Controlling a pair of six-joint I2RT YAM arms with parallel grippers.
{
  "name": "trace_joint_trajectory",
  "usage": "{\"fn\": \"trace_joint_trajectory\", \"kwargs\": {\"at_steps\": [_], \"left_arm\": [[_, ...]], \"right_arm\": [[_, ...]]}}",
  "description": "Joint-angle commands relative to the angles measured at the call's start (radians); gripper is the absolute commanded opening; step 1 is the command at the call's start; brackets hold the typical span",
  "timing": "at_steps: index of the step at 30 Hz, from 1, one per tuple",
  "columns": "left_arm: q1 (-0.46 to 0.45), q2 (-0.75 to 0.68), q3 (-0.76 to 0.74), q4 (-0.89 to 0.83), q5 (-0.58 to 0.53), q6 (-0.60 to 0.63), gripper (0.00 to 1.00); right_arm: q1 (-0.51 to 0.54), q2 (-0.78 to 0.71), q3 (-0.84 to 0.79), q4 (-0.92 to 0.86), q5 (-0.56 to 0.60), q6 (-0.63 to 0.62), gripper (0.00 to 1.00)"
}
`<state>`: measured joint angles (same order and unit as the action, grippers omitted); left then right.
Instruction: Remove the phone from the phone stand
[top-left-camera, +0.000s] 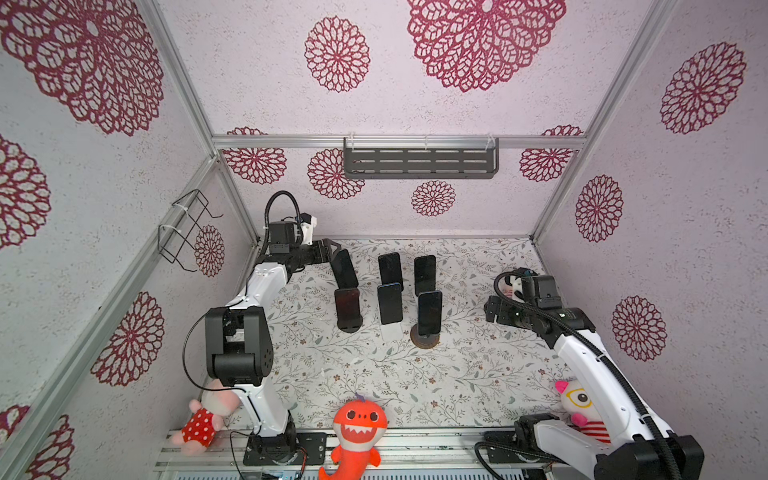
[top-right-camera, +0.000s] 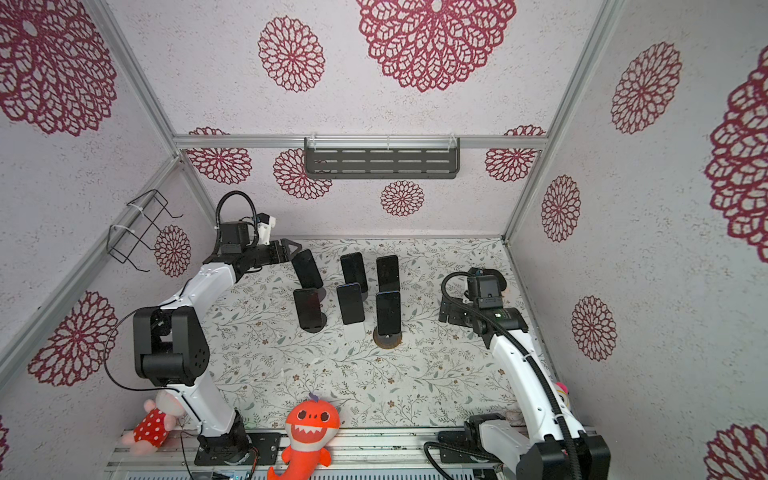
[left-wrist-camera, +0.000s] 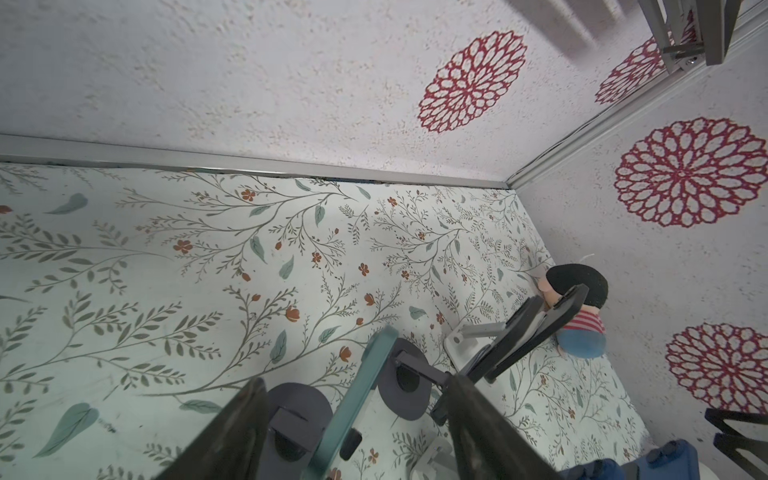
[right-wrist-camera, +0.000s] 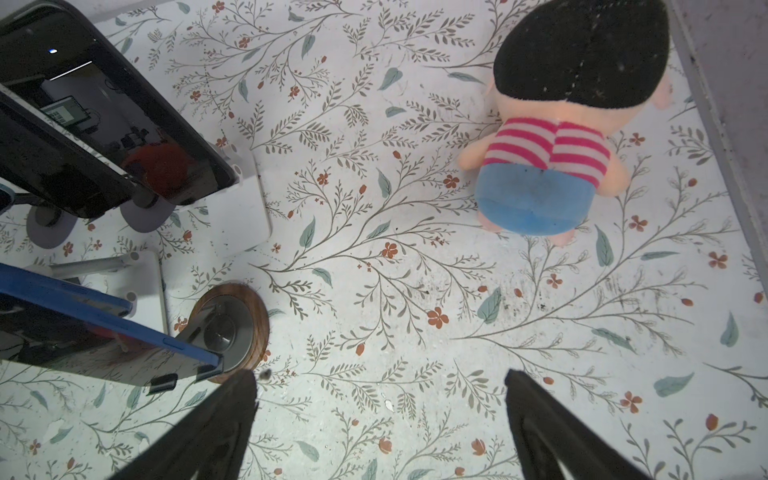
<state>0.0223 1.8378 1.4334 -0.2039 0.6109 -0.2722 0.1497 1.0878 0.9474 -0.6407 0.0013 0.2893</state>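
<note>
At the bench's 11 o'clock, the left claw straddles the rear-left phone, still seated on its stand, jaws released with gaps either side, evidently placed to pinch its edges; the right claw rests released at 3 o'clock.

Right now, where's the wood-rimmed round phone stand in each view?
Top view: wood-rimmed stand, front row, rightmost.
Top view: same spot, front row, rightmost.
Left wrist: not in it.
Right wrist: left side, lower half, partly under a phone.
Shared landmark: the blue-edged phone standing on it, in both top views and the right wrist view.
</note>
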Motion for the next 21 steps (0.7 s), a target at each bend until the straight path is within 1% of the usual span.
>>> {"fn": "trace_joint_trajectory", "kwargs": {"at_steps": [1,4,9,12,14,16,21], "left_arm": [[0.002,0.029,0.022,0.033,0.07,0.036,0.67],[0.002,0.046,0.026,0.024,0.088,0.052,0.64],[0.002,0.047,-0.003,0.065,0.119,0.063,0.57],[0.002,0.05,-0.016,0.076,0.123,0.064,0.5],[0.002,0.056,-0.016,0.073,0.12,0.064,0.48],[0.002,0.066,-0.012,0.061,0.113,0.066,0.44],[0.002,0.077,-0.014,0.054,0.115,0.073,0.43]], "right_arm": [[0.005,-0.011,-0.014,0.009,-0.002,-0.016,0.96],[0.005,-0.005,-0.021,0.017,-0.004,-0.016,0.96],[0.005,0.006,-0.031,0.023,-0.012,-0.025,0.96],[0.005,0.014,-0.035,0.021,-0.009,-0.033,0.97],[0.005,0.018,-0.039,0.024,-0.009,-0.037,0.97],[0.005,0.023,-0.044,0.026,-0.008,-0.041,0.97],[0.006,0.04,-0.044,0.022,-0.001,-0.049,0.97]]}}
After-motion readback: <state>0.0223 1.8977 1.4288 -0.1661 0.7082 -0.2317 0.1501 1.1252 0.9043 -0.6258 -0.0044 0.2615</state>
